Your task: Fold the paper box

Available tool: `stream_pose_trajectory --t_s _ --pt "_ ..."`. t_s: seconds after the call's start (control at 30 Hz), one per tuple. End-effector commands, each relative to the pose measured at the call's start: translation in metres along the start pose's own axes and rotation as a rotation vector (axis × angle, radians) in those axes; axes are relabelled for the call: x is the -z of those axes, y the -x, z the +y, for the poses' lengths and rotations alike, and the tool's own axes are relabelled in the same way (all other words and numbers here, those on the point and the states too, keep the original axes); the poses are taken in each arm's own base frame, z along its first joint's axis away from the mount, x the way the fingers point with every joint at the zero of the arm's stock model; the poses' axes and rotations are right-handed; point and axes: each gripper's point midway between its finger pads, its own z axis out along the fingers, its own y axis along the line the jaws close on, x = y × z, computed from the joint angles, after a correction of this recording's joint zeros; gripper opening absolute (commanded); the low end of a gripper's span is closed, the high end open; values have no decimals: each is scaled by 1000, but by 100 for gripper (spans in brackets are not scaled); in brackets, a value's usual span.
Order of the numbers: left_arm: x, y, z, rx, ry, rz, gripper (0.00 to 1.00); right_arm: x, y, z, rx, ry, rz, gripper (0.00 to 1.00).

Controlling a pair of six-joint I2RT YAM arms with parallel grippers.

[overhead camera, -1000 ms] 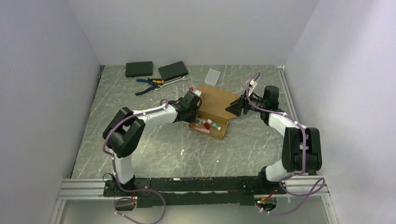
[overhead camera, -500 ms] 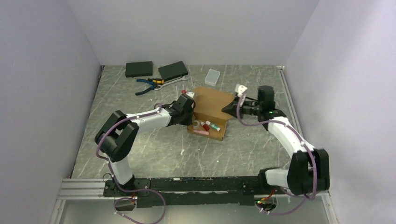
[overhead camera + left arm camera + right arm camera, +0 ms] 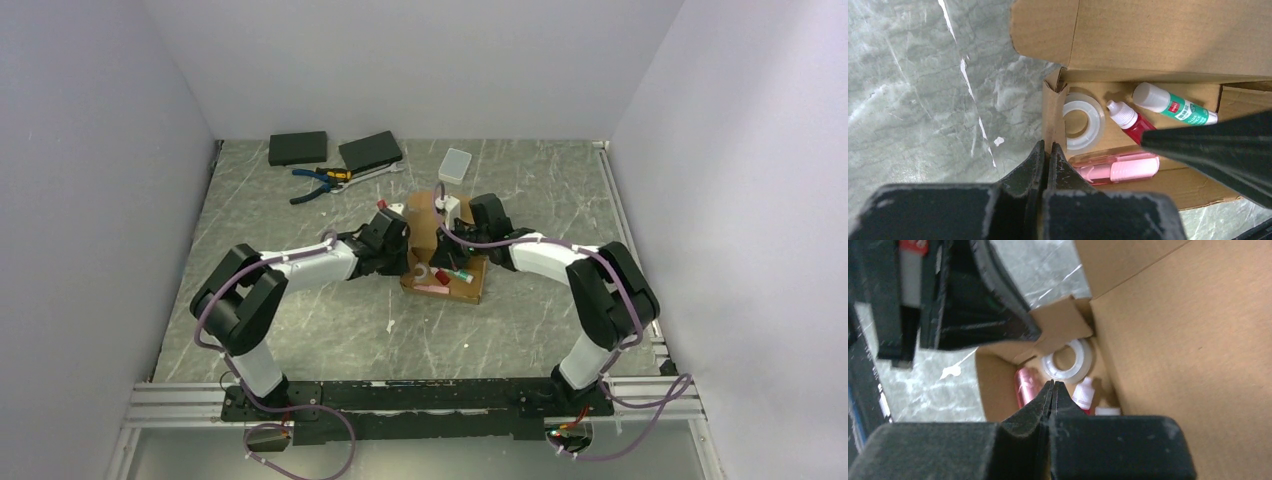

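The paper box (image 3: pixel 462 290) is a brown cardboard tray with its lid (image 3: pixel 424 214) tilted up behind it. Inside lie a clear tape roll (image 3: pixel 1080 121), a red bottle with a white cap (image 3: pixel 1128 119), a green-labelled tube (image 3: pixel 1173 106) and a pink tube (image 3: pixel 1120 167). My left gripper (image 3: pixel 1048 148) is shut on the tray's left side wall (image 3: pixel 1053 112), with the thin cardboard between its tips. My right gripper (image 3: pixel 1053 385) is shut with nothing in it and hangs over the tray's inside, next to the lid panel (image 3: pixel 1193 340). From above, both grippers (image 3: pixel 404 262) (image 3: pixel 452 248) meet at the box.
Two flat black boxes (image 3: pixel 298 148) (image 3: pixel 370 150) lie at the back left, with blue and yellow pliers (image 3: pixel 320 180) in front of them. A small translucent case (image 3: pixel 456 164) sits behind the paper box. White walls close in three sides.
My right arm swung left across the lid, and its gripper closed. The lid stayed open behind the tray. My left gripper kept its hold and drew slightly toward me.
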Motion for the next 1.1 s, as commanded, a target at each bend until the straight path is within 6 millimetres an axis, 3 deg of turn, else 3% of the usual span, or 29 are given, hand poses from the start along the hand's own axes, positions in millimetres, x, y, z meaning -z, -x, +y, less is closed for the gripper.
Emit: stream_pose_trajectory --t_s 0.0,0.57,1.07 --pt "13 11 -16 50 -69 -35 0 -14 34 -16 -14 -125 -68 0" --pt "22 13 -19 87 -91 -55 2 -46 0 -5 -26 -125 61 0" --pt "25 16 -4 35 -15 -72 4 -31 -20 -21 77 -222 171 0"
